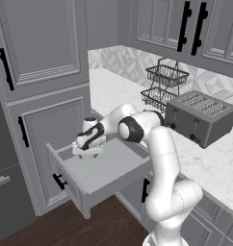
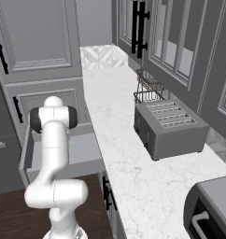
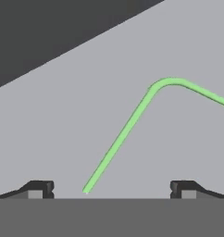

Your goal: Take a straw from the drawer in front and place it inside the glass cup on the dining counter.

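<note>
The grey drawer stands pulled out below the wall counter, and it also appears past the arm in the right base view. On its floor lies the bright-green straw, bent near one end. My gripper hangs low inside the drawer, just above the straw. Its jaws are open, and the straw's near end lies between the two fingertips without touching either. Nothing is held. The glass cup and the dining counter are out of view.
A grey toaster and a two-tier wire basket stand on the marble wall counter. Tall grey cabinet doors rise left of the drawer. Dark wood floor lies below it. A dark appliance sits at the near right.
</note>
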